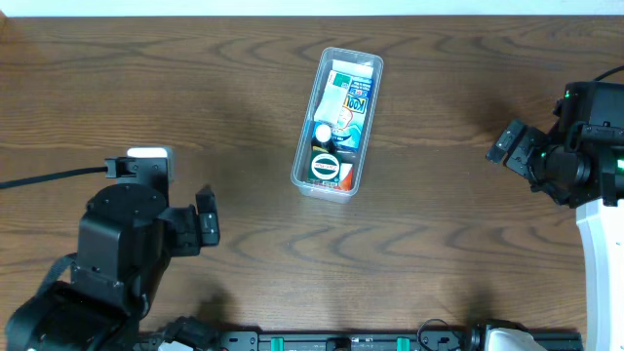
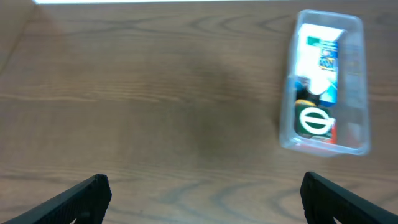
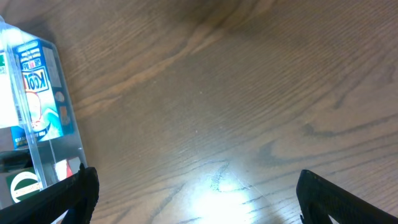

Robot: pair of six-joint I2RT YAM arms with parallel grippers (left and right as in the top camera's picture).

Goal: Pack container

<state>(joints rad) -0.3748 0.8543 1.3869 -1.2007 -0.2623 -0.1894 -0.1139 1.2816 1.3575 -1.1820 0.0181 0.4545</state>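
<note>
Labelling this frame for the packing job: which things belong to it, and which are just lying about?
Job: container; inside it, a blue-and-white packet and a round green-and-white item.
Lying about: black cable, far left.

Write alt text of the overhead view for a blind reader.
A clear container holding packaged items sits on a dark wooden table. The left pincer and right pincer stand open and empty, away on either side.
</note>
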